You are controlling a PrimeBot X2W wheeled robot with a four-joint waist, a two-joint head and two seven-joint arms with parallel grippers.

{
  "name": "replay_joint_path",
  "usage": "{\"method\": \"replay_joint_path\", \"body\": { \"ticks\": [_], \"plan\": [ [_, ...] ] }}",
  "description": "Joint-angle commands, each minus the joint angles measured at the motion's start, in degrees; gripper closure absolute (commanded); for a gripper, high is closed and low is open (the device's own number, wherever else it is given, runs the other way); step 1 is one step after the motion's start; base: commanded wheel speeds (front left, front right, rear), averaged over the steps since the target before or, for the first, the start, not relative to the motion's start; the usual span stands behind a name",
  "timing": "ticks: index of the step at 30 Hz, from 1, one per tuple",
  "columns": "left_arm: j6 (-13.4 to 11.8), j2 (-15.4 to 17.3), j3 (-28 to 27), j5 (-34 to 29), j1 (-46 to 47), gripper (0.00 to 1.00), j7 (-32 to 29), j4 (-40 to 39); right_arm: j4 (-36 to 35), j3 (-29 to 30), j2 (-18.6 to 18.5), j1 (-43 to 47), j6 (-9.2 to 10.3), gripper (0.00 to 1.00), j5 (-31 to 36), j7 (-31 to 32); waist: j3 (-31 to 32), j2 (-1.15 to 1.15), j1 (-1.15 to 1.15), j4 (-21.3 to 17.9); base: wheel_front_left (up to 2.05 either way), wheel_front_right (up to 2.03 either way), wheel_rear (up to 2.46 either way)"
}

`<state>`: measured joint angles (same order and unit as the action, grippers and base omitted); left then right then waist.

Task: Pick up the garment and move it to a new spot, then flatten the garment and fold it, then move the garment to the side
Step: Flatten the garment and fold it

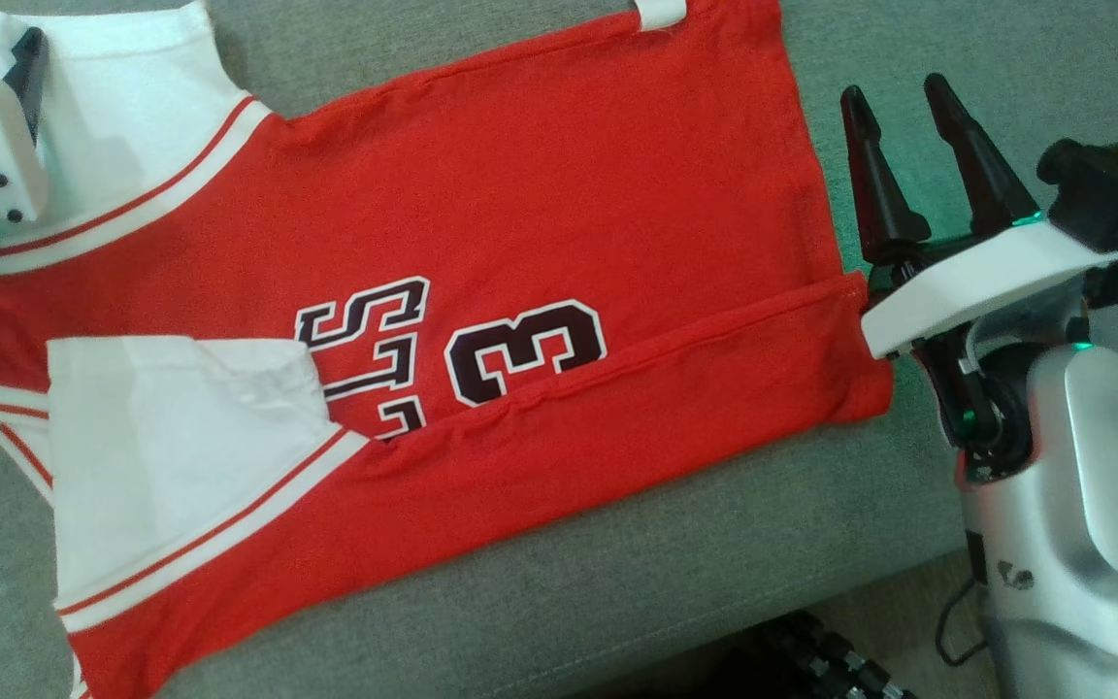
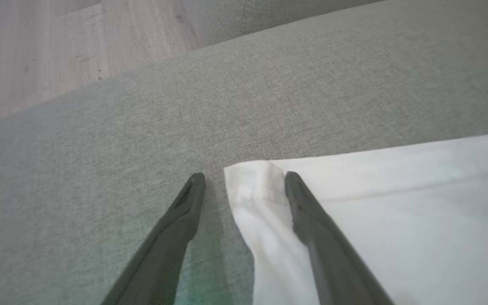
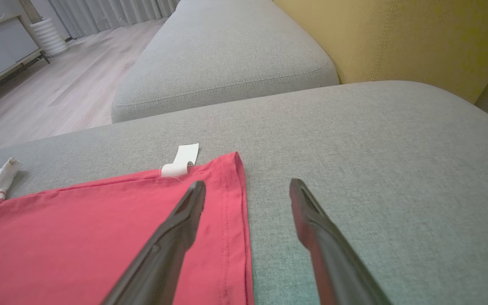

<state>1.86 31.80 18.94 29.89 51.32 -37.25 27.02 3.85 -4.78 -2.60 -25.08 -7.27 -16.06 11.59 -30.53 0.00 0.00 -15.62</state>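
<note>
- Red jersey (image 1: 520, 194) lies flat on the grey cushion (image 1: 666, 573), its near long edge folded over.
- Left gripper (image 2: 244, 176) is spread, straddling the white sleeve (image 2: 375, 203) corner.
- Right gripper (image 3: 248, 183) is spread astride the hem (image 3: 235, 220); bare cushion lies beyond it.

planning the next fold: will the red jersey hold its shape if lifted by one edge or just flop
Probably floppy: the red jersey already lies folded over itself along its near edge. Likely light: thin cloth lying flat on the grey sofa cushion.
</note>
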Motion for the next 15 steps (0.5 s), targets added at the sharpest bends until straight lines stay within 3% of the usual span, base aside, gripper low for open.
{"method": "replay_joint_path", "body": {
  "ticks": [1,2,3,9,15],
  "plan": [
    [0.3,2.5,-1.8,0.5,1.7,0.52,-0.3,-1.1,-2.1,-1.1,-0.3,-0.9,-0.22,0.0,0.3,-0.1,-0.1,0.0,0.0,0.2,0.0,0.0,0.0],
    [0.6,2.1,-1.7,0.9,1.8,0.8,-0.2,-1.3,-2.0,-1.1,-0.3,-1.1,-0.22,0.0,0.4,0.0,-0.1,0.0,0.0,0.3,0.0,0.0,0.0],
    [0.6,1.8,-1.7,1.0,1.9,1.0,0.1,-1.5,-2.0,-1.1,-0.3,-1.3,-0.22,0.0,0.5,0.1,-0.1,0.0,0.0,0.5,0.0,0.0,0.0],
    [1.7,0.6,-0.7,1.0,2.8,1.0,2.6,-2.4,-0.4,-0.4,-0.4,-3.7,-0.22,0.0,2.1,2.0,0.9,0.0,0.0,2.2,0.0,0.0,0.0],
    [3.3,-1.4,0.7,1.1,3.8,1.0,7.1,-5.3,3.4,0.8,-3.4,-8.6,-0.22,0.0,4.4,6.7,2.7,0.0,0.0,5.5,0.0,0.0,0.0]
  ]
}}
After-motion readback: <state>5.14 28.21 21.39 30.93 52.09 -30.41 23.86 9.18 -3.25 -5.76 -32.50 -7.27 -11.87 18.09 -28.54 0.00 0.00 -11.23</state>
